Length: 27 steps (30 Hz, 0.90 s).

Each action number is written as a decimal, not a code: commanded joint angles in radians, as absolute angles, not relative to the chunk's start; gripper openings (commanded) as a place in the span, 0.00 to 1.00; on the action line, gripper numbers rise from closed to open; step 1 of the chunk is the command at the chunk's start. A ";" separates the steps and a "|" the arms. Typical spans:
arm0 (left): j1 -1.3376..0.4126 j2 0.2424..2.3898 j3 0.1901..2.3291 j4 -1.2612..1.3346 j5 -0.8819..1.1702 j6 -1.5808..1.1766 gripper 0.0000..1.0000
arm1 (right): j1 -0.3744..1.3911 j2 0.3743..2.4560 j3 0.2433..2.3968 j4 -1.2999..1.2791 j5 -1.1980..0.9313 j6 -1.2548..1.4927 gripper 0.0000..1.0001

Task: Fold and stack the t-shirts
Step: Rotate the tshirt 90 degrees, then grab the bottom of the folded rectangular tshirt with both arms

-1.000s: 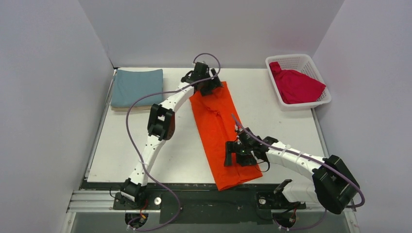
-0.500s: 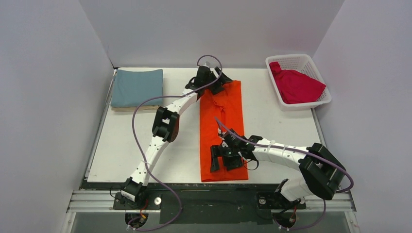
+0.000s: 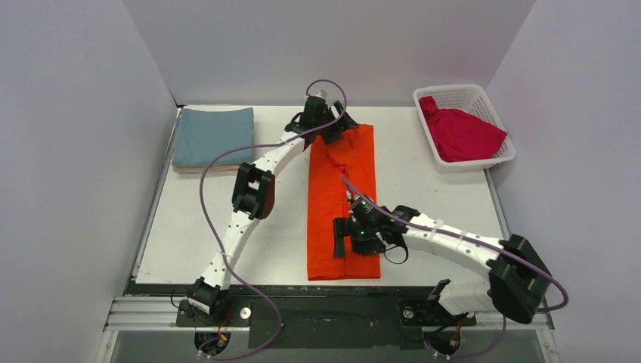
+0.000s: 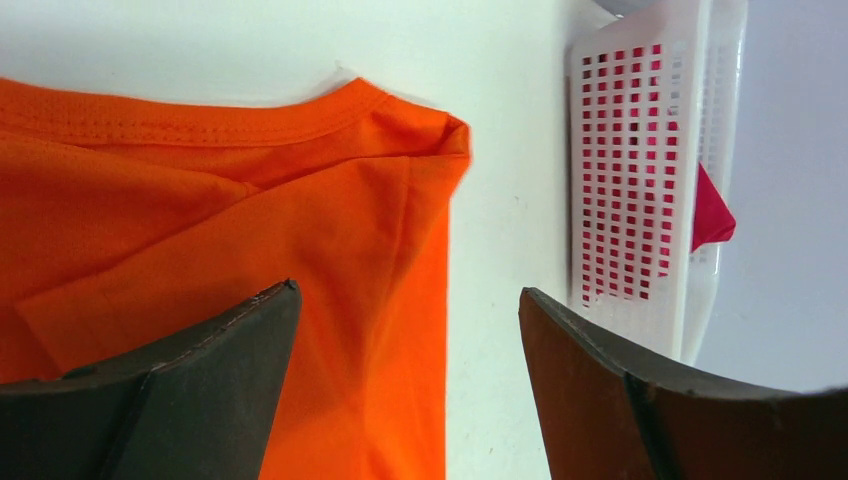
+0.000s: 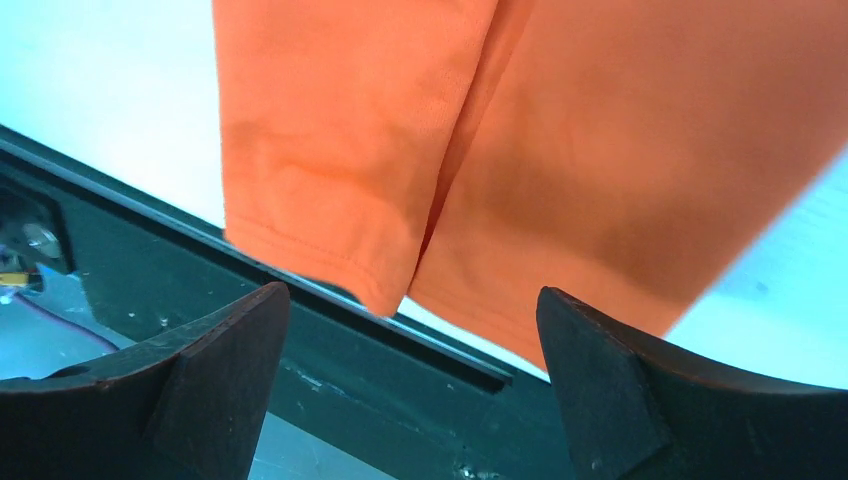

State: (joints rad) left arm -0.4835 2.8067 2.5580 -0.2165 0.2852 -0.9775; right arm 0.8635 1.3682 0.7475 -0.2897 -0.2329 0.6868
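Note:
The bright orange t-shirt [image 3: 340, 200] lies as a long folded strip down the table's middle, collar end far, hem at the near edge. My left gripper [image 3: 332, 130] is open just above its far collar end [image 4: 250, 200]. My right gripper [image 3: 355, 243] is open above the near hem [image 5: 560, 180], holding nothing. The teal-blue shirt [image 3: 212, 134] lies folded at the far left on a beige one [image 3: 198, 169], of which only an edge shows. The crimson red shirt [image 3: 459, 134] is crumpled in the basket.
The white lattice basket [image 3: 499, 113] stands at the far right corner; it also shows in the left wrist view [image 4: 640, 170]. The table's dark front rail [image 5: 300, 330] runs just below the orange hem. Grey walls enclose the table on three sides.
The orange shirt has swung from a diagonal to lying straight. Both grippers have let go of it and stand open over its ends; the right arm has drawn back a little.

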 commanded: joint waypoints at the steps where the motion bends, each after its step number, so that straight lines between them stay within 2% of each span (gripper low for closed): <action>1: -0.490 2.537 2.566 -0.301 0.254 -0.816 0.90 | 0.853 1.171 0.801 -0.434 -0.084 0.668 0.89; 5: -0.519 2.364 2.506 -0.396 0.184 -0.705 0.90 | 0.843 1.033 0.757 -0.459 -0.016 0.719 0.90; 9: -0.568 2.131 2.274 -0.539 0.071 -0.610 0.90 | 0.816 0.884 0.655 -0.485 0.070 0.799 0.91; 11: -0.603 1.975 2.067 -0.583 -0.029 -0.608 0.90 | 0.794 0.810 0.597 -0.487 0.079 0.837 0.92; 12: -0.626 1.854 1.882 -0.568 -0.109 -0.617 0.90 | 0.784 0.768 0.562 -0.489 0.073 0.864 0.94; 13: -0.640 1.793 1.785 -0.545 -0.127 -0.651 0.90 | 0.767 0.753 0.546 -0.487 0.067 0.880 0.96; 14: -0.665 1.666 1.567 -0.474 -0.136 -0.670 0.90 | 0.759 0.729 0.511 -0.483 0.042 0.906 0.98; 15: -0.676 1.605 1.456 -0.438 -0.135 -0.719 0.90 | 0.743 0.717 0.498 -0.471 0.025 0.914 0.98; 17: -0.722 1.442 1.094 -0.346 -0.103 -0.825 0.90 | 0.727 0.717 0.457 -0.466 -0.037 0.934 0.98; 19: -0.746 1.324 0.959 -0.304 -0.050 -0.900 0.90 | 0.719 0.725 0.441 -0.469 -0.057 0.946 0.98; 22: -0.833 1.204 0.778 -0.371 -0.039 -0.968 0.90 | 0.715 0.749 0.403 -0.460 -0.074 0.974 0.97; 27: -0.970 1.147 0.626 -0.358 -0.041 -1.062 0.90 | 0.712 0.835 0.352 -0.396 -0.127 1.023 0.90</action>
